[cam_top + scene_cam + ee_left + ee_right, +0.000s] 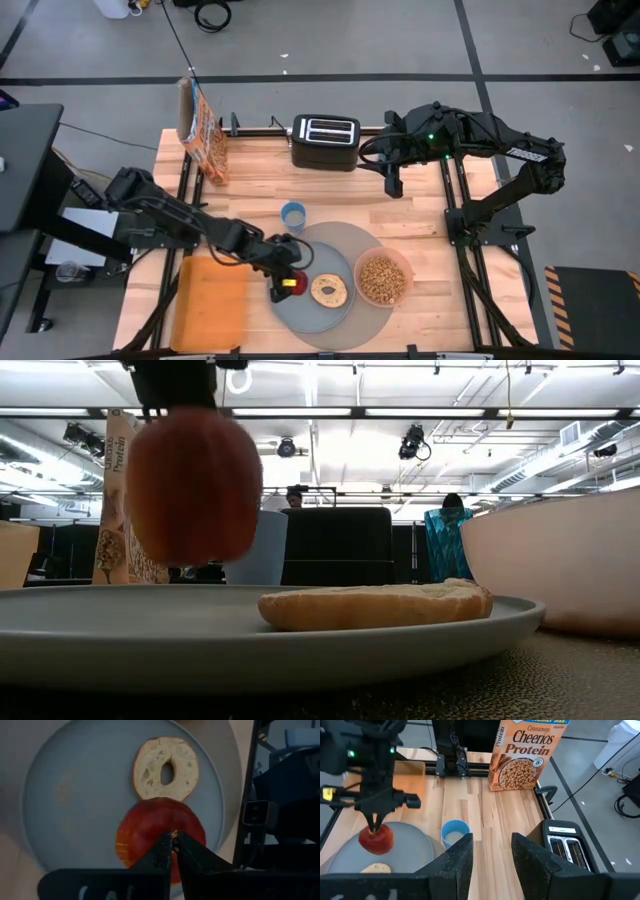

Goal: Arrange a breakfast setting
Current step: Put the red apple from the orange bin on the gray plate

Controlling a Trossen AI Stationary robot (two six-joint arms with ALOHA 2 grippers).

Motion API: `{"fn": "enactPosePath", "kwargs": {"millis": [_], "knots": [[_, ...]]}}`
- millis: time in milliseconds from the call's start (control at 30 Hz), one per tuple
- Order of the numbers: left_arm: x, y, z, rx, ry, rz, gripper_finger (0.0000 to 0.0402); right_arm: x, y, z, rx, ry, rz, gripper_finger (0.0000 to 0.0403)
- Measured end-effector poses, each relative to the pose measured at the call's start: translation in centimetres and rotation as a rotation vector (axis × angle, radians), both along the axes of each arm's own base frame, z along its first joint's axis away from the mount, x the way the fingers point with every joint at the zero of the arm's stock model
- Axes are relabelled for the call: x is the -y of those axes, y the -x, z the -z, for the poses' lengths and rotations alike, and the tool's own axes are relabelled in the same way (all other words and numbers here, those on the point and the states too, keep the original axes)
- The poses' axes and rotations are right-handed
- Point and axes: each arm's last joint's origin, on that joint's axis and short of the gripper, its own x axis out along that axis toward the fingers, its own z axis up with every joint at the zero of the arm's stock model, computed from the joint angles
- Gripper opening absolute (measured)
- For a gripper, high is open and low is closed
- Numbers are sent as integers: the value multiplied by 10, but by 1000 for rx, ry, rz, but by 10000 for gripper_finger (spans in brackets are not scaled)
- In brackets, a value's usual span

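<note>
A wooden counter (420, 210) is seen from above, with the breakfast things gathered toward its front edge. A flat orange tray (210, 300) lies at the front left, beside a large round grey mat (375, 318) on which a smaller grey plate (300, 305) is set. A black toaster (325, 142) stands at the back of the counter, and a Cheerios box (525, 755) is stood upright at the back left corner. A translucent pink bowl (383, 278) filled with cereal rests on the right part of the mat, just beside the plate. A teal tumbler (293, 215) stands on the bare wood just behind the mat. A bagel half (165, 768) lies cut side up on the plate. A red apple (160, 835) is held by its stem in the clenched left pincer (173, 842) and is hung just above the plate, next to the bagel half. The right pincer (492, 857) is held released above the back of the counter, near the toaster.
</note>
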Motion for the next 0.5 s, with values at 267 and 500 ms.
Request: {"fn": "enactPosePath", "kwargs": {"millis": [267,500], "knots": [[8,-11,23,-46,6,-17,23,-1,0,0,-3,9,-27,142],[10,-15,32,-69,5,-18,26,-1,0,0,-3,-3,-46,142]]}}
